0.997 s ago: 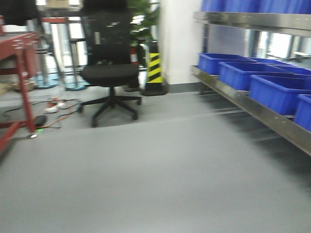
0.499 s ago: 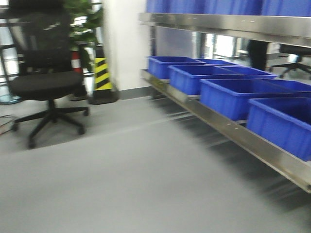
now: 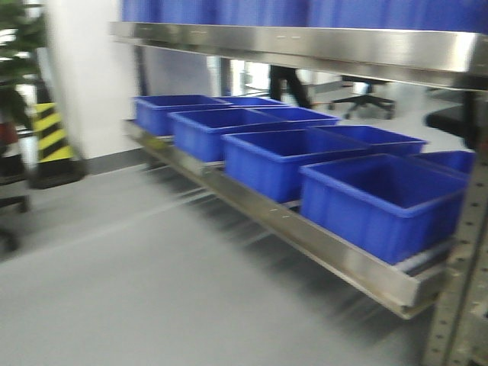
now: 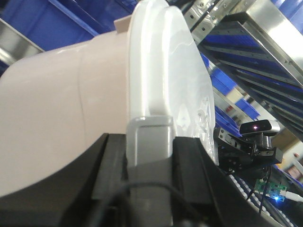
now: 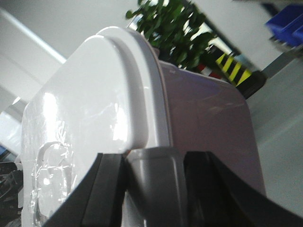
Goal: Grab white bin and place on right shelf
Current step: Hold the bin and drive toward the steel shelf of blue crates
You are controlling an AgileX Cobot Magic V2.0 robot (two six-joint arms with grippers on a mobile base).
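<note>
Both wrist views: white bin (image 4: 71,118) is carried between the two arms, lid (image 4: 165,71) on. No surface shows under it, and it isn't in the front view.

Left gripper (image 4: 149,163): black fingers (image 4: 111,161) clenched either side of the grey end handle (image 4: 149,142). Right gripper (image 5: 151,177): same, fingers (image 5: 106,182) clamped on the handle at the opposite end of the bin.

Front view: right shelf (image 3: 328,248) runs from 10 o'clock to 5 o'clock, perforated upright (image 3: 457,320) at 5 o'clock. The lower level is packed with blue crates (image 3: 374,198). No free slot visible from here.

Risks, my read:
- Front view is smeared, so the base is likely moving. The bin hangs from two narrow end grips, so sway could twist it out of one.
- A wide load going in could clip the upright or the upper rail (image 3: 305,46).
- Setting it on a crate rim would leave it tilted.
- Arms out of sync would pull a handle free.
</note>
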